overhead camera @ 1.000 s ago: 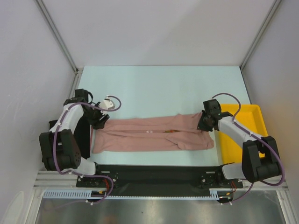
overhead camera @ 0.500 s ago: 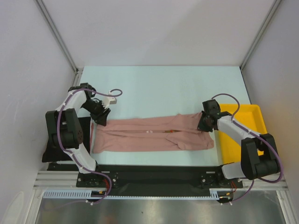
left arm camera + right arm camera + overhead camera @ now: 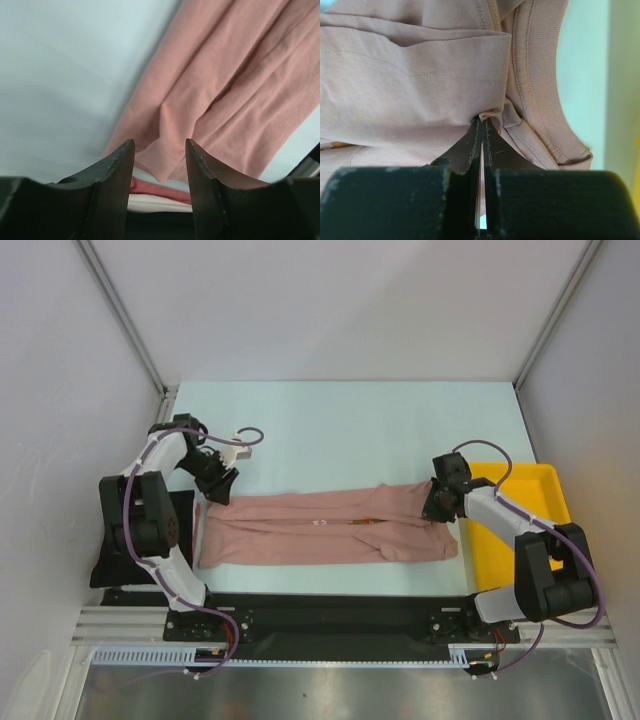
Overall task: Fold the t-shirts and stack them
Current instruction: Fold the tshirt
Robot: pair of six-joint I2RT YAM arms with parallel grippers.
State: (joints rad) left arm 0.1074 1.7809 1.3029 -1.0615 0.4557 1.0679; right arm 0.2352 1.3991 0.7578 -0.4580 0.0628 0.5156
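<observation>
The dusty pink t-shirt [image 3: 330, 530] lies folded into a long strip across the front of the table. My right gripper [image 3: 432, 508] is shut on a pinch of its cloth at the right end, near the collar [image 3: 540, 100]. In the right wrist view the jaws stand closed with pink fabric [image 3: 410, 75] caught at the tip [image 3: 482, 120]. My left gripper [image 3: 215, 490] is open and empty just above the shirt's left end; its fingers [image 3: 159, 145] frame the pink hem corner [image 3: 225, 90]. The black t-shirt [image 3: 180, 530] lies at the left table edge, mostly hidden by the left arm.
A yellow plastic tray [image 3: 545, 480] stands at the right, beside the right arm. The pale table [image 3: 340, 430] stretches behind the shirt. Metal frame posts rise at the back corners, with white walls on three sides.
The left arm has swung its elbow back, and its gripper has shifted slightly at the shirt's left end. The right gripper has kept its hold, almost still.
</observation>
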